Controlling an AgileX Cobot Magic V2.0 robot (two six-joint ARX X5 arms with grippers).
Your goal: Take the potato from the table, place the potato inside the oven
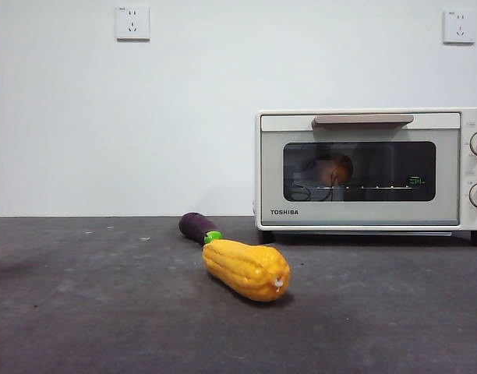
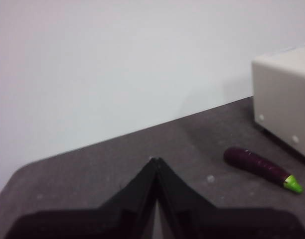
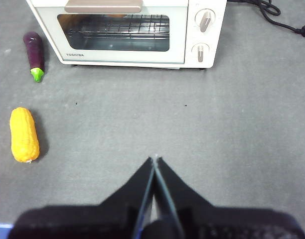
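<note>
The cream-white TOSHIBA oven (image 1: 363, 212) stands at the back right of the table (image 1: 106, 312) with its glass door closed. Behind the dark glass an orange-brown roundish lump, the potato (image 1: 336, 168), shows dimly on the wire rack. In the right wrist view the oven (image 3: 182, 30) is seen from above and only a bit of the potato shows through the door. My right gripper (image 3: 155, 158) hangs shut and empty well in front of the oven. My left gripper (image 2: 155, 160) is shut and empty, off to the left, far from the oven (image 2: 284, 99).
A yellow corn cob (image 1: 246, 269) lies left of the oven's front, also in the right wrist view (image 3: 24, 134). A purple eggplant (image 1: 196, 226) (image 3: 34, 50) (image 2: 259, 167) lies behind it near the oven's left corner. A black cable (image 3: 277, 15) trails right of the oven.
</note>
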